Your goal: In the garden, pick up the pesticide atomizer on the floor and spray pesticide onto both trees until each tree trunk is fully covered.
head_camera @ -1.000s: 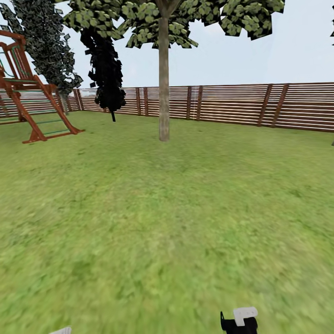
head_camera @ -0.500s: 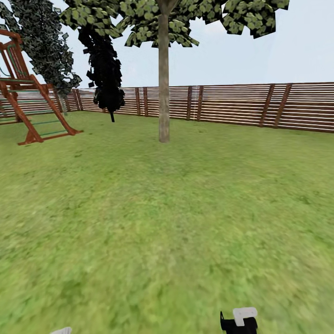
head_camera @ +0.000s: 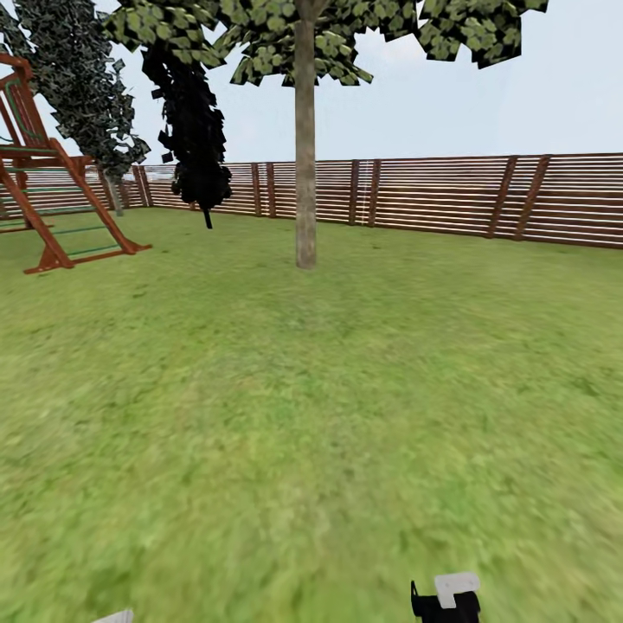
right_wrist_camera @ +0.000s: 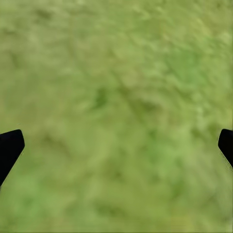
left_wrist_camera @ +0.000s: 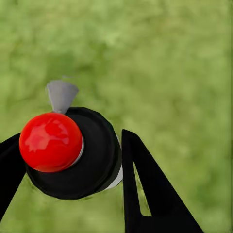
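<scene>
With the atomizer [left_wrist_camera: 68, 150] pinched in my L hand [left_wrist_camera: 73, 165], pickup looked done. R hand [right_wrist_camera: 116, 145] was spread wide over grass [right_wrist_camera: 116, 73]. Tree trunk [head_camera: 305, 164] stood well ahead; spraying both trees was left, imo.

You were out in a backyard garden here, not indoors at all. Green lawn [head_camera: 329, 415] ran everywhere, closed in by a brown fence [head_camera: 433, 195] of horizontal wooden slats. A tall tree [head_camera: 305, 156] with a bare grey-tan trunk stood mid-lawn, a black cone-shaped tree [head_camera: 195, 130] sat near the fence, and a red wooden play frame [head_camera: 52, 199] stood off left under open sky.
</scene>
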Robot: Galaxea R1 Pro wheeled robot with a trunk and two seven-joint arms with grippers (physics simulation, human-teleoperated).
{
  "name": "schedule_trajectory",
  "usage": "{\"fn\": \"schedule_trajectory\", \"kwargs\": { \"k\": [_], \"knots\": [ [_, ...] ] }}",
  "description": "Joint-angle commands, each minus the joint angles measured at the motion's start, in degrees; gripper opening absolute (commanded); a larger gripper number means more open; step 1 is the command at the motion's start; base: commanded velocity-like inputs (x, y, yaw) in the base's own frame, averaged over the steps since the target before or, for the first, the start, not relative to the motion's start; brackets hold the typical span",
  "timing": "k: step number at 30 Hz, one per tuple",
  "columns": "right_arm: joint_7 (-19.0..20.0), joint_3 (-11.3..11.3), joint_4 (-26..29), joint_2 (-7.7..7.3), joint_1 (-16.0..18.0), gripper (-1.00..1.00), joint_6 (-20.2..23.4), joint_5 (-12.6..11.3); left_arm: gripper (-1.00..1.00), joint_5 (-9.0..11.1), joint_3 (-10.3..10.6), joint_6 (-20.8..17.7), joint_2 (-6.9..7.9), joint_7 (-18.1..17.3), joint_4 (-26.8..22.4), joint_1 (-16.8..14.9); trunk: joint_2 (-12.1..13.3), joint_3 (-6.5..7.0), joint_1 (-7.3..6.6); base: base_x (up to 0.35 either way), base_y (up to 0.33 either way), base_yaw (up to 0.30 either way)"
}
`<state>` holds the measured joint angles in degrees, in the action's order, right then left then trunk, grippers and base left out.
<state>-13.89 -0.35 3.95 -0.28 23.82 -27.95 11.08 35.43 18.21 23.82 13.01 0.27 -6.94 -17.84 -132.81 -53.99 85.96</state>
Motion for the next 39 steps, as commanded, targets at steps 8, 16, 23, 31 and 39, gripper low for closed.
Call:
{"fn": "schedule_trajectory", "kwargs": {
  "k": [8,16,23,31,39],
  "knots": [
    [0.0,0.0,0.0,0.0,0.0,1.0,0.0,-0.01,-1.0,-0.01,-0.01,0.0,0.0,-0.01,0.0,0.0,0.0,0.0,0.0,0.339,0.0,0.0],
    [0.0,0.0,0.0,0.0,0.0,1.0,0.0,0.01,-1.0,-0.01,-0.01,0.0,0.0,-0.01,0.0,0.0,0.0,0.0,0.0,0.34,0.0,0.0],
    [0.0,0.0,0.0,0.01,0.0,1.0,0.0,0.01,-1.0,-0.01,-0.01,0.0,0.0,-0.01,0.0,0.0,0.0,0.0,0.0,0.339,0.0,0.0],
    [0.0,0.0,-0.01,0.0,0.0,1.0,0.0,-0.01,-1.0,-0.01,-0.01,0.0,0.0,-0.01,0.0,0.0,0.0,0.0,0.0,0.339,0.0,0.0],
    [0.0,0.0,0.0,-0.01,0.0,1.0,0.0,0.01,-1.0,-0.01,-0.01,0.0,0.0,-0.01,0.0,0.0,0.0,0.0,0.0,0.339,0.0,0.0]
  ]
}}
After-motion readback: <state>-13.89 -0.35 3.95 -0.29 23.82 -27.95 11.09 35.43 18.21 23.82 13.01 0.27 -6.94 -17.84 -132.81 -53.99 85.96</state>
